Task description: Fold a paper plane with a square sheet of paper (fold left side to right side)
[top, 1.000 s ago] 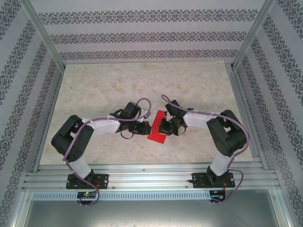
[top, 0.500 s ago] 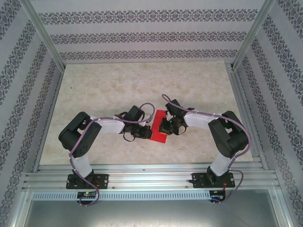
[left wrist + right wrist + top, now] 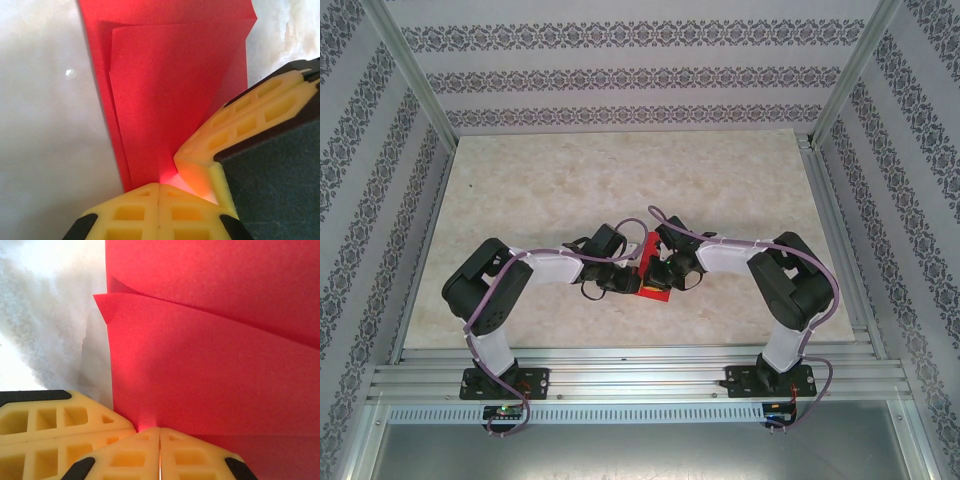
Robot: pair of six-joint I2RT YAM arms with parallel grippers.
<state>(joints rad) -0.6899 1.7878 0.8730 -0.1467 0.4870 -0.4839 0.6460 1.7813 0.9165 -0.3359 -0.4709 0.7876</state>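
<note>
The square sheet of paper (image 3: pixel 652 292) lies folded in layers on the table between my two arms, bright red and partly hidden under the grippers. My left gripper (image 3: pixel 632 275) is shut, its yellow tips (image 3: pixel 158 186) touching the near edge of the paper (image 3: pixel 175 90). My right gripper (image 3: pixel 658 272) is also shut, and its tips (image 3: pixel 160 430) rest on the paper (image 3: pixel 210 370) close to that edge. Each wrist view shows the other arm's fingers (image 3: pixel 235 130) (image 3: pixel 50 420) right beside its own. No paper shows between either pair of jaws.
The pale marbled table (image 3: pixel 620 180) stretches open behind and to both sides of the paper. An aluminium rail (image 3: pixel 640 380) runs along the near edge. Patterned walls (image 3: pixel 620 75) and metal posts close in the back and sides.
The left gripper moved down beside the paper. The right gripper slid left over the paper and now covers most of it. The two grippers stand closer together.
</note>
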